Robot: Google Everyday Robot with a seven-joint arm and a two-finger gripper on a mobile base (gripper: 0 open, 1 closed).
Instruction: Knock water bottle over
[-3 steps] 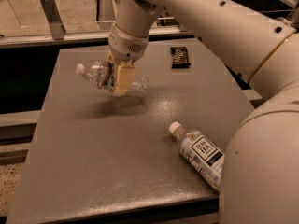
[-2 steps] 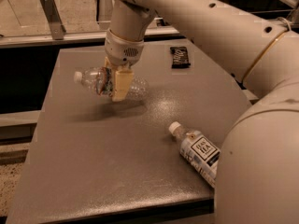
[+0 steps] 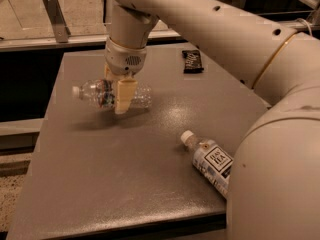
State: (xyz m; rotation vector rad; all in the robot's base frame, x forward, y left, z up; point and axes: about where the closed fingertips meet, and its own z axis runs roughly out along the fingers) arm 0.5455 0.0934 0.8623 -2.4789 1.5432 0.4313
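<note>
The water bottle (image 3: 100,92) is a small clear ribbed bottle with a white cap and a red, white and blue-green label. It is horizontal, cap pointing left, over the back left part of the grey table (image 3: 125,179). Its shadow falls on the table below it, so it hangs a little above the surface. My gripper (image 3: 121,95) reaches down from the white arm and is opening around the bottle's middle. One cream finger (image 3: 124,96) crosses in front of the bottle; the other is hidden behind it.
A larger bottle (image 3: 210,161) with a white-and-blue label lies on its side at the table's right front, cap toward the centre. A black snack bar (image 3: 191,61) lies at the back right. My arm's elbow (image 3: 280,184) fills the right front corner.
My gripper has moved slightly left and lower and is opening around the still horizontal water bottle. The larger bottle and snack bar have not moved.
</note>
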